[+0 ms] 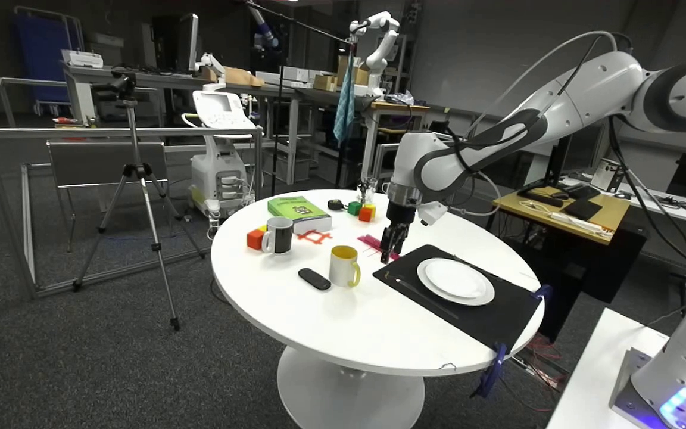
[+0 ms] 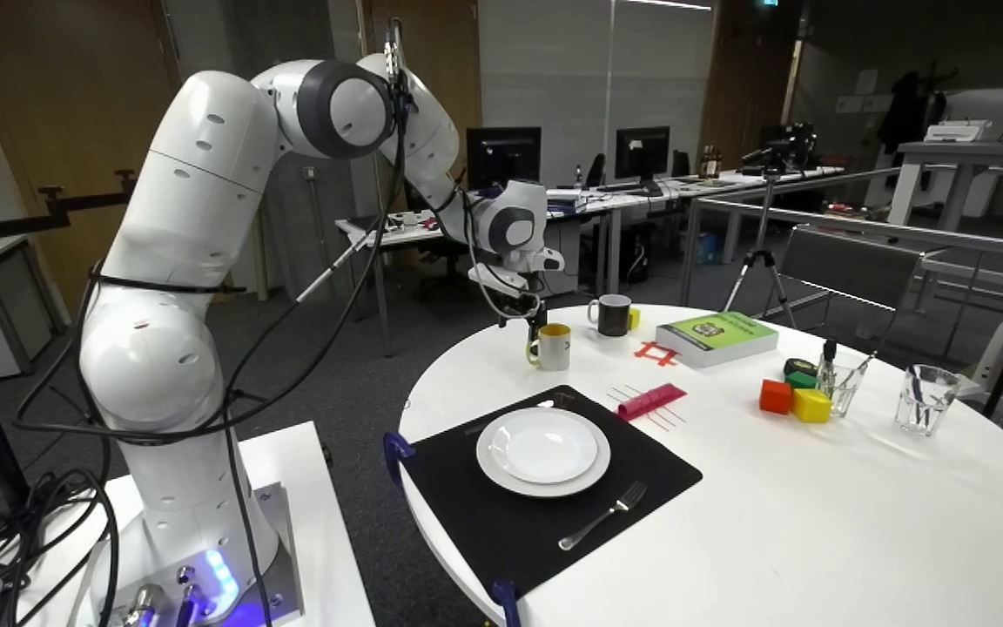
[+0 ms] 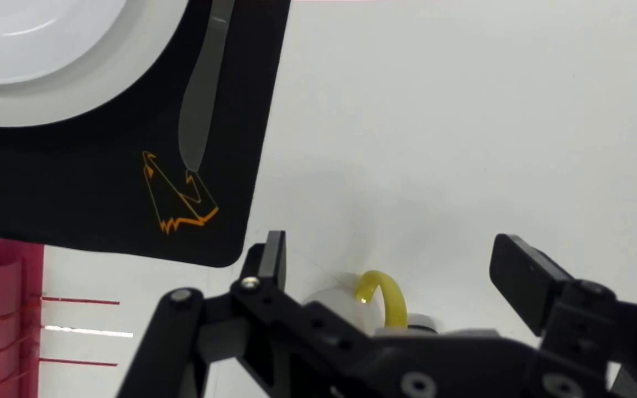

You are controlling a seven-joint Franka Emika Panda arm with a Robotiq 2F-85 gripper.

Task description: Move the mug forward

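Observation:
The mug [image 1: 343, 266] is white outside with a yellow inside and a yellow handle, upright on the white round table. It also stands in an exterior view [image 2: 555, 347]. In the wrist view its yellow handle [image 3: 393, 303] and part of its white body show below the fingertips; the gripper's body hides the rest. My gripper [image 1: 390, 245] points down above the table, beside the mug on the placemat side. It also shows behind the mug in an exterior view [image 2: 538, 319]. In the wrist view the gripper [image 3: 389, 251] has its fingers wide apart, with nothing between the pads.
A black placemat [image 1: 405, 290] with stacked white plates [image 1: 456, 280] lies close to the mug. A black oblong object [image 1: 314, 279], a dark mug [image 1: 282, 235], a green book [image 2: 715, 335], a pink roll [image 2: 649, 401], colored blocks [image 2: 776, 397] and glasses [image 2: 924, 399] stand around.

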